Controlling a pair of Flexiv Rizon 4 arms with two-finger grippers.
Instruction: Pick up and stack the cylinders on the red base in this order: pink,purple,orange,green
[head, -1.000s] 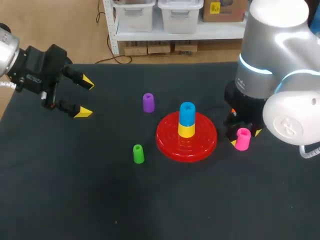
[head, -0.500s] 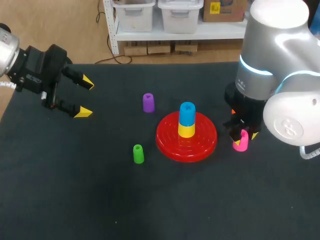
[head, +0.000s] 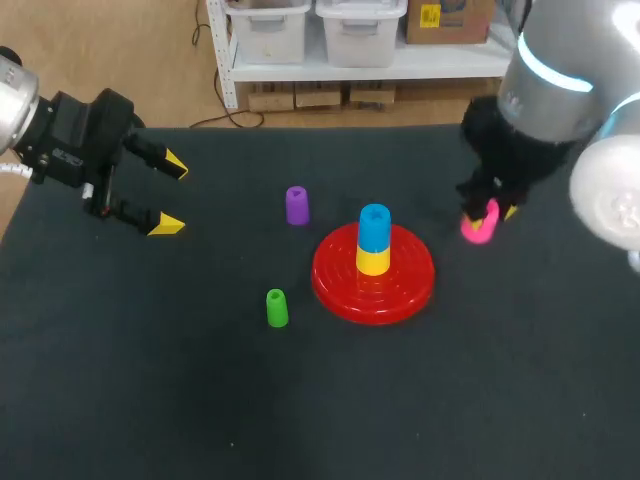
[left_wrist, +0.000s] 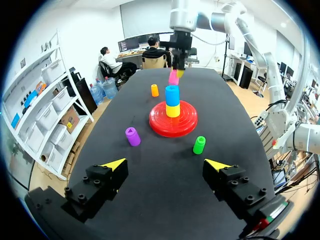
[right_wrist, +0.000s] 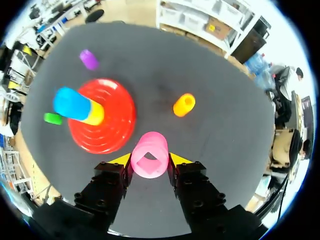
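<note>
Black cloth covers the surface (head: 200, 400) from edge to edge, and right near the middle sits the red base (head: 335, 272), a ribbed round disc. Two pieces are on its peg already: a yellow cylinder (head: 373, 261) at the bottom, a blue cylinder (head: 374, 226) on top of it, both upright.

Over to the right arm, and that is where the pink cylinder (right_wrist: 149, 150) is. The right end effector (right_wrist: 150, 161) has it clamped, one yellow tip pressed against each side, the hollow end with its square hole facing up the wrist. In the head view the piece hangs tilted beside the base on the right arm's side, not touching the disc, and it looks to be off the cloth.

Ahead of those fingers, the orange cylinder (right_wrist: 184, 105) stands on the surface, apart from the base. The head view does not show it; the right arm's body covers that patch.

Now the left side. The purple cylinder (head: 297, 205) stands upright beyond the base toward the far edge, near it but not touching. The green cylinder (head: 277, 308) stands on the nearer side, just off the disc's rim.

The left end effector (head: 170, 194) hovers well away from all of it, out by the left edge, fingers spread wide with nothing between them. From its wrist view both yellow tips frame bare black cloth, with the purple and green pieces and the base all lying ahead.
</note>
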